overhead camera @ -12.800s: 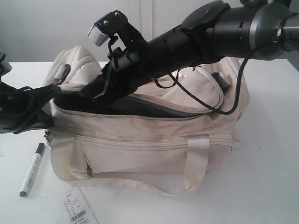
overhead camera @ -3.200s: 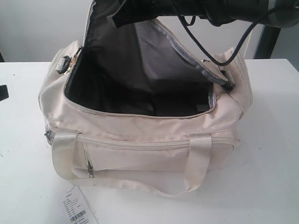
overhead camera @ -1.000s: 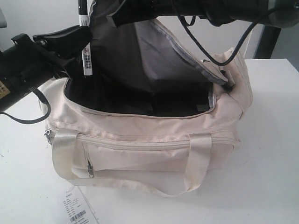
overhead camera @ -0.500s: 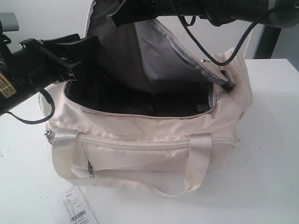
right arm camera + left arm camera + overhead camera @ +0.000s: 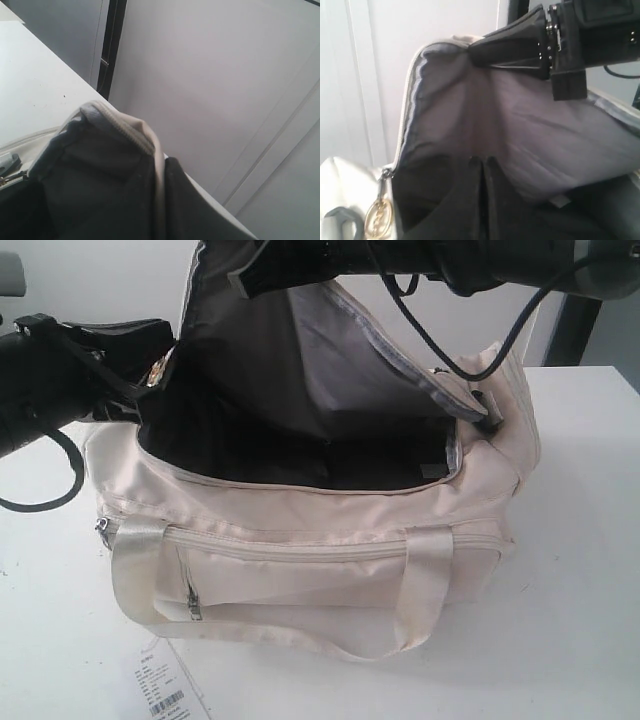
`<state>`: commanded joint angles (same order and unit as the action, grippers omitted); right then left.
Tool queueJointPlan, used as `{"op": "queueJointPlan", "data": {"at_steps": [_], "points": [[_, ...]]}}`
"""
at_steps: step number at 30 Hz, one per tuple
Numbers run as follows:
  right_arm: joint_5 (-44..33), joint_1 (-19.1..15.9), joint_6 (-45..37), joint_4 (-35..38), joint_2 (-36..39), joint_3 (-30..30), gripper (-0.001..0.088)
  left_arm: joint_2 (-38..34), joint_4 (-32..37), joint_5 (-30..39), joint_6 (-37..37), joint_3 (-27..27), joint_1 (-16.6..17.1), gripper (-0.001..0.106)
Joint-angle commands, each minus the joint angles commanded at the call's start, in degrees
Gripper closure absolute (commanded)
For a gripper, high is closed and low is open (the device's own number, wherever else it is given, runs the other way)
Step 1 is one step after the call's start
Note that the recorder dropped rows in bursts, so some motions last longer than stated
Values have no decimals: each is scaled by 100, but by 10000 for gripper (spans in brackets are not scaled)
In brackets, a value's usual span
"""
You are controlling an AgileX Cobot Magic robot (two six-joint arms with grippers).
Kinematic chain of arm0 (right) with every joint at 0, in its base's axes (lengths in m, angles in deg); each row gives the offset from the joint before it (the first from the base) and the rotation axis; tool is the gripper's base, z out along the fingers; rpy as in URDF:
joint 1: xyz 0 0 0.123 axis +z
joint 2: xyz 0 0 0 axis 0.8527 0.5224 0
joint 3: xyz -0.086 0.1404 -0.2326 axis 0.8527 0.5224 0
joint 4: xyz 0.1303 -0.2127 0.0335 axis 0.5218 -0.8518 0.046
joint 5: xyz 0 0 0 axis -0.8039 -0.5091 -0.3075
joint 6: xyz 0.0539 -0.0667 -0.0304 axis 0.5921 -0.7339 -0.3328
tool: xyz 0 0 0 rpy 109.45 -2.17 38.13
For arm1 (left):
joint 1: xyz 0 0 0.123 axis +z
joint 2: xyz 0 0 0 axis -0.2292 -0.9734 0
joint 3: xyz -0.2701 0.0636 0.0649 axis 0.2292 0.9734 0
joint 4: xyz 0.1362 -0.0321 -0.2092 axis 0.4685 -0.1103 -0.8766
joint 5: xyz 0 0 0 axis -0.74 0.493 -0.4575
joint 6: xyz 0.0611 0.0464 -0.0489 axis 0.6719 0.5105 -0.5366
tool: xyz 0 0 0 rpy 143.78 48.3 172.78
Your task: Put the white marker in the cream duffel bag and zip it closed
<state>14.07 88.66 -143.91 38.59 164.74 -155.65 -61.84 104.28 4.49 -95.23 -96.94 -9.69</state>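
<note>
The cream duffel bag (image 5: 300,550) stands on the white table (image 5: 580,570) with its top wide open and its dark lining showing. My right gripper (image 5: 160,167) is shut on the cream zipper edge of the lifted lid flap (image 5: 300,360) and holds it up above the opening. It also shows in the left wrist view as the right gripper (image 5: 480,50). My left gripper (image 5: 483,161) hovers at the bag's left end, jaws together and nothing between them; the exterior view shows the left gripper (image 5: 150,335) there too. The white marker is out of view.
A white paper tag with a barcode (image 5: 165,690) lies at the table's front left. A gold zip-pull ring (image 5: 377,220) hangs at the bag's left end beside a black buckle (image 5: 340,220). The right arm's cable (image 5: 440,340) loops over the opening.
A second ago my left gripper held the white marker upright over the bag's left end. The marker is gone from it now, and the left arm has drawn back to the left.
</note>
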Motion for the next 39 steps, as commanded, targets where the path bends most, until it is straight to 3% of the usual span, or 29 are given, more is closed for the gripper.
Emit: {"op": "queueJointPlan", "data": {"at_steps": [8,13,16,23,27,34,39], "points": [[0,0,0,0,0,0,868,464,236,1752,13,0,0,1053],[0,0,0,0,0,0,868,618,236,1965,13,-155,0,1053],[0,0,0,0,0,0,868,628,201,2398,2,-552,0,1053],[0,0,0,0,0,0,868,580,258,4366,367,-1623,0,1053],[0,0,0,0,0,0,868,580,260,5126,497,-2014,43,1053],[0,0,0,0,0,0,868,281,-661,5908,558,-2534,614,1053],[0,0,0,0,0,0,868,-103,-2083,6503,1837,-2799,872,1053]]}}
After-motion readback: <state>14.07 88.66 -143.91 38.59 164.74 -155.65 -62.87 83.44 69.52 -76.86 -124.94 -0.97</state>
